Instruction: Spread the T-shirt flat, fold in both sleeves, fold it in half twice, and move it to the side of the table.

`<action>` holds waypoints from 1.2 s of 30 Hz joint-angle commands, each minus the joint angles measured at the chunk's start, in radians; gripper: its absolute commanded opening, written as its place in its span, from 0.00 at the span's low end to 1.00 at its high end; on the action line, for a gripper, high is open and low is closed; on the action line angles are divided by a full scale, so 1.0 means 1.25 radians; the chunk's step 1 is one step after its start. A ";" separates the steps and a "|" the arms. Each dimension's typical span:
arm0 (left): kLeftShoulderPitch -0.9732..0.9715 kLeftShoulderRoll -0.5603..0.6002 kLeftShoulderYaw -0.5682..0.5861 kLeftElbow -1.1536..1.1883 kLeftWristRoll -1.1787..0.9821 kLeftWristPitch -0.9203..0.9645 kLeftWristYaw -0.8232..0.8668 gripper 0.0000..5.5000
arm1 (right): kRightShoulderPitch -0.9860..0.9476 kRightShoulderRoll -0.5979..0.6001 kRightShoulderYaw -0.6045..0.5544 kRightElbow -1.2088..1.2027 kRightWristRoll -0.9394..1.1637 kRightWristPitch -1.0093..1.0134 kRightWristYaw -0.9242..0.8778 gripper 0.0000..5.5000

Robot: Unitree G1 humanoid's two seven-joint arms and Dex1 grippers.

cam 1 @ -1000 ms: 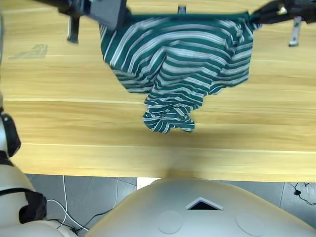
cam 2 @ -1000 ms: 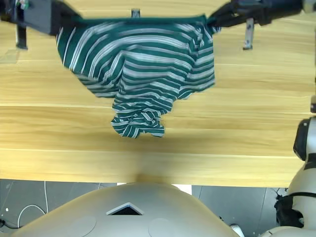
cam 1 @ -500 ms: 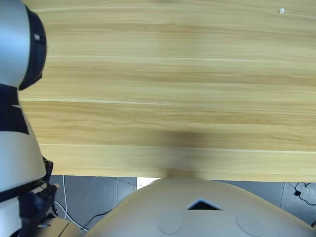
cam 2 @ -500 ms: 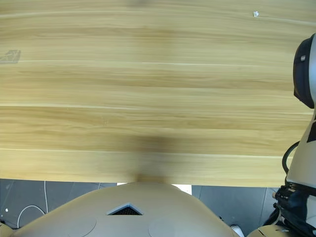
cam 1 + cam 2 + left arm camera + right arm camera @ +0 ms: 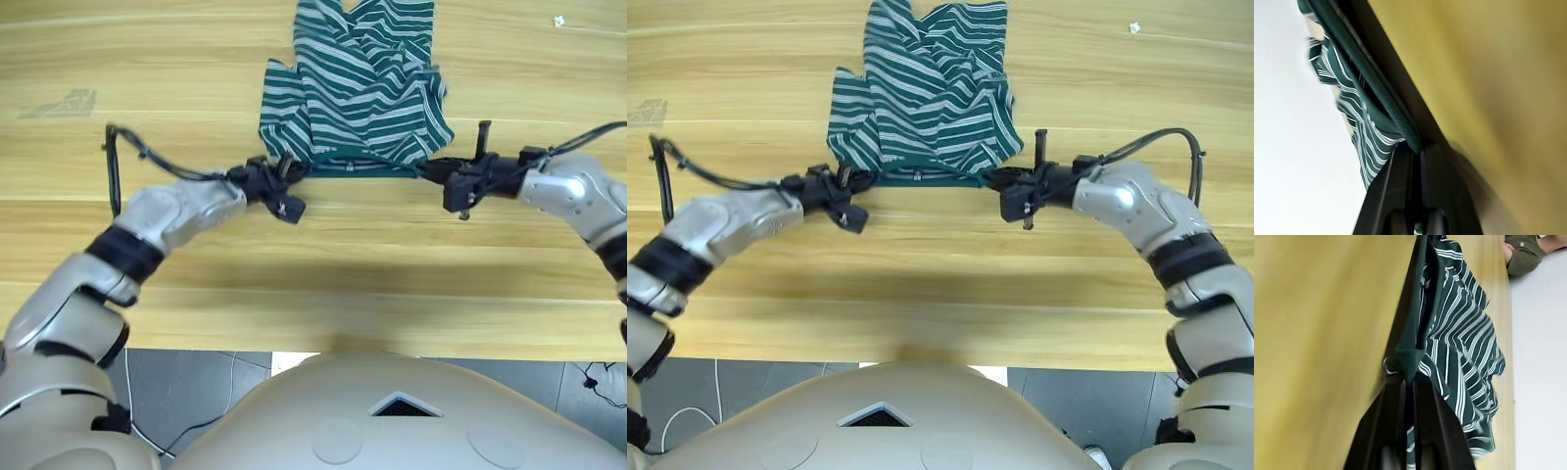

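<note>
Working the rig remotely, I am gripping the T-shirt [image 5: 358, 83] by its near edge with both pincers. The left gripper [image 5: 284, 184] is pinching one corner and the right gripper [image 5: 438, 176] the other, each clamped narrow on the cloth. The plain green edge band is stretching taut and straight between them, low over the wooden table [image 5: 294, 264]. Beyond it the shirt is lying rumpled in soft folds towards the table's far middle. It is dark green knit with thin white stripes, and the tabletop is showing pale, long-grained planks.
</note>
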 commanded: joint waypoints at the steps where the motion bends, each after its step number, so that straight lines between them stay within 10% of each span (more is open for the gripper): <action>1: 0.186 0.288 0.221 -0.424 -0.125 0.101 -0.233 0.00 | 0.075 -0.132 -0.152 -0.251 0.130 0.118 0.093 0.00; 6: 0.256 0.415 0.390 -0.726 -0.265 0.180 -0.466 0.00 | 0.205 -0.205 -0.177 -0.449 0.223 0.191 0.217 0.00; 13: 0.468 0.381 0.359 -0.714 -0.187 0.151 -0.527 0.11 | 0.322 -0.210 -0.200 -0.530 0.266 0.265 0.345 0.00; 20: 0.528 0.370 0.419 -0.718 -0.221 0.136 -0.590 0.32 | 0.382 -0.198 -0.230 -0.578 0.416 0.381 0.468 0.26; 25: 0.582 0.363 0.481 -0.822 -0.406 0.230 -0.680 0.45 | 0.440 -0.245 -0.271 -0.605 0.500 0.448 0.584 0.41; 30: 0.592 0.304 0.689 -0.808 -0.942 0.441 -0.748 0.60 | 0.392 -0.170 -0.306 -0.486 0.379 0.398 0.541 0.52; 36: 0.408 0.205 0.530 -0.405 -0.452 0.251 -0.507 0.73 | 0.313 -0.043 -0.300 -0.406 0.194 0.321 0.415 0.52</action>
